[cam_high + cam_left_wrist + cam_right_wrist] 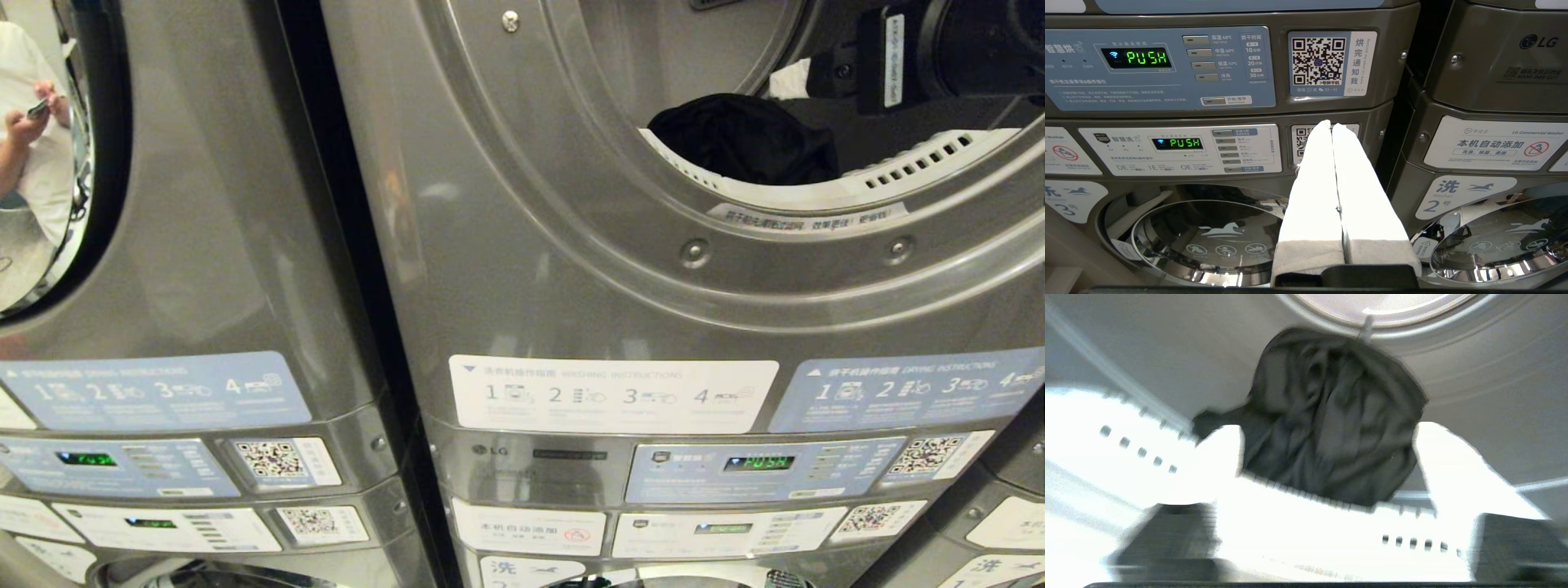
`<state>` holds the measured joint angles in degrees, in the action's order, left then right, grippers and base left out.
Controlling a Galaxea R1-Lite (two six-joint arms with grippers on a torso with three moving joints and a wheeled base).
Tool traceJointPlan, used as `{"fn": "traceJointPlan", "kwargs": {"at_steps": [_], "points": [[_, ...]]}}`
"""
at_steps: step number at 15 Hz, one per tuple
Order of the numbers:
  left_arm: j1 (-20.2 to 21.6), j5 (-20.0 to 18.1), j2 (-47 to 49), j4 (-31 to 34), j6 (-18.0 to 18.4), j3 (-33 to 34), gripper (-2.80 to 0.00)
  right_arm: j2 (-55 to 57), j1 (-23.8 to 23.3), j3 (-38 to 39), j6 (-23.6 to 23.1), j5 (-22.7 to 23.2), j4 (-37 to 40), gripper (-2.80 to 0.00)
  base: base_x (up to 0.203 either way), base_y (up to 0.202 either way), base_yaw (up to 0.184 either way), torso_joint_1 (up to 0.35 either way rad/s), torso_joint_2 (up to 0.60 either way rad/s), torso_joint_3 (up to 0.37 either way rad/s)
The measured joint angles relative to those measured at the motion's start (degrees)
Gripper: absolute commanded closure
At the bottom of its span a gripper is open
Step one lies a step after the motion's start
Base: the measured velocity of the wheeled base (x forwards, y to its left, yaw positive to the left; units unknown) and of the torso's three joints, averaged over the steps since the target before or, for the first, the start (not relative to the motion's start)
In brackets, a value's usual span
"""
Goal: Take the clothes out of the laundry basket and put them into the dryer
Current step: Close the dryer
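Our right gripper (1327, 437) stands with its white fingers (1447, 465) spread wide and empty at the dryer's mouth.

We see a crumpled black garment (1331, 416) lying inside the drum, just behind the white perforated lint-filter lip (1306, 522), between our two fingertips but apart from them. From our head camera the same black garment (743, 139) rests at the lower left of the dryer opening (571, 163), with our right arm reaching in from the upper right. Our left gripper (1332, 126) hangs low with its white fingers pressed together, holding nothing, facing the control panels (1159, 69) with green PUSH displays. A person's hands (33, 114) holding a phone show at far left.
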<state>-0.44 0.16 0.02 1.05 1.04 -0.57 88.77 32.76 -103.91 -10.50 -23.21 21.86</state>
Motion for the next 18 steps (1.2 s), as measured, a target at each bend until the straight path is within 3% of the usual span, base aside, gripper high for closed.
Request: {"fn": "traceJointPlan", "kwargs": {"at_steps": [4,7,9,12,15,18], "points": [[0.0,0.0,0.0,0.0,0.0,0.0,0.00,-8.8,2.0,12.4,1.1,0.1,-0.2,0.00,0.000,0.000,0.000,0.000,0.00,0.000],[0.0,0.0,0.0,0.0,0.0,0.0,0.00,-15.1,1.0,22.4,5.7,3.2,-0.8,0.00,0.000,0.000,0.000,0.000,0.00,0.000],[0.0,0.0,0.0,0.0,0.0,0.0,0.00,-19.0,-5.1,28.1,7.9,8.0,-1.0,0.00,0.000,0.000,0.000,0.000,0.00,0.000],[0.0,0.0,0.0,0.0,0.0,0.0,0.00,-24.7,-18.2,38.8,7.9,19.6,-1.3,0.00,0.000,0.000,0.000,0.000,0.00,0.000],[0.0,0.0,0.0,0.0,0.0,0.0,0.00,-33.3,-28.5,55.0,2.6,29.6,-5.2,0.00,0.000,0.000,0.000,0.000,0.00,0.000],[0.0,0.0,0.0,0.0,0.0,0.0,0.00,-45.2,-34.0,73.4,-2.8,33.9,-10.5,0.00,0.000,0.000,0.000,0.000,0.00,0.000]]}}
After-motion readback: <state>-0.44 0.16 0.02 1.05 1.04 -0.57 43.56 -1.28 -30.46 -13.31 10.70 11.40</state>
